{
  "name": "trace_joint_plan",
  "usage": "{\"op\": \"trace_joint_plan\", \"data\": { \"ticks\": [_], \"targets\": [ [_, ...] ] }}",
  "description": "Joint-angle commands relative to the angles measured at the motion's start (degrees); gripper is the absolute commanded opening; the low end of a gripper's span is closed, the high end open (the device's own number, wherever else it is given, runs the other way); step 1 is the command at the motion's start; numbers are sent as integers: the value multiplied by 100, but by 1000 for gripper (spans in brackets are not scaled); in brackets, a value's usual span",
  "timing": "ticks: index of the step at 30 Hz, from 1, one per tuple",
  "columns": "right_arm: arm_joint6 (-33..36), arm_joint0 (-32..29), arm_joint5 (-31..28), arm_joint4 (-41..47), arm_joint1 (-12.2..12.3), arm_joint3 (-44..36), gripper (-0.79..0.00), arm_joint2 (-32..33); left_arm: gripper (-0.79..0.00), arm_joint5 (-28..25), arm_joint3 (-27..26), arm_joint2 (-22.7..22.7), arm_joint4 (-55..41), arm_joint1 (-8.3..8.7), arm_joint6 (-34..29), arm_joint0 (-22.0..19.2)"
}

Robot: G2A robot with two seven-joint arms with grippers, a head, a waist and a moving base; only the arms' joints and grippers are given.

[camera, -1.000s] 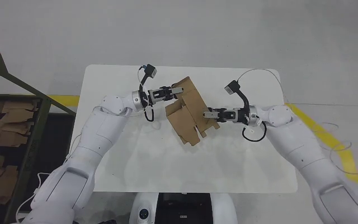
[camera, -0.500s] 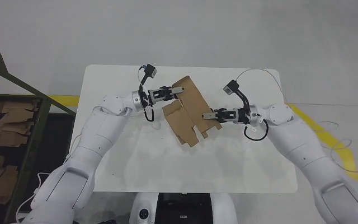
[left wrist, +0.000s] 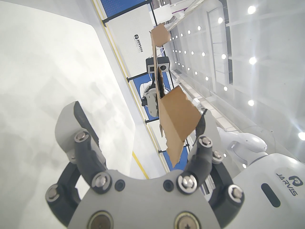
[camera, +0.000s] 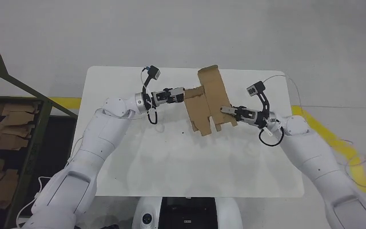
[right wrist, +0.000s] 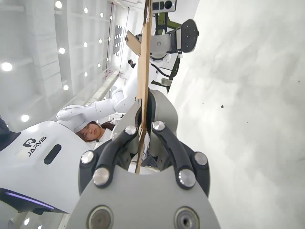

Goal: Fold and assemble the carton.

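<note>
Brown carton (camera: 209, 100) was a flat, unassembled cardboard blank, held up off the white table (camera: 143, 166) between the two arms, above the table's far half. It stood roughly on edge; in the right wrist view it showed edge-on as a thin strip (right wrist: 144, 60).

Right gripper (camera: 226, 110) was clamped on the carton's edge, nearer the right side of the table. Both fingers (right wrist: 133, 115) pressed against the cardboard from either side, gripper (right wrist: 143, 110) closed tight on it.

Left gripper (camera: 178, 95) was at the carton's opposite side, level with a side flap. Its fingers were spread wide, gripper (left wrist: 140, 113) not clamping. The carton's flap (left wrist: 178, 120) sat between them, its corner against one finger (left wrist: 205, 127), well apart from the other.

A dark rack with more flat cardboard pieces (camera: 14, 123) stood on the floor off the table's left end.
</note>
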Motion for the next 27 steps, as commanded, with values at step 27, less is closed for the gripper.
{"op": "trace_joint_plan", "data": {
  "ticks": [27],
  "targets": [
    [-2954,-932,-189,-771,-266,-287,-785,84,0,0,0,0,0,0,0,0]
  ]
}}
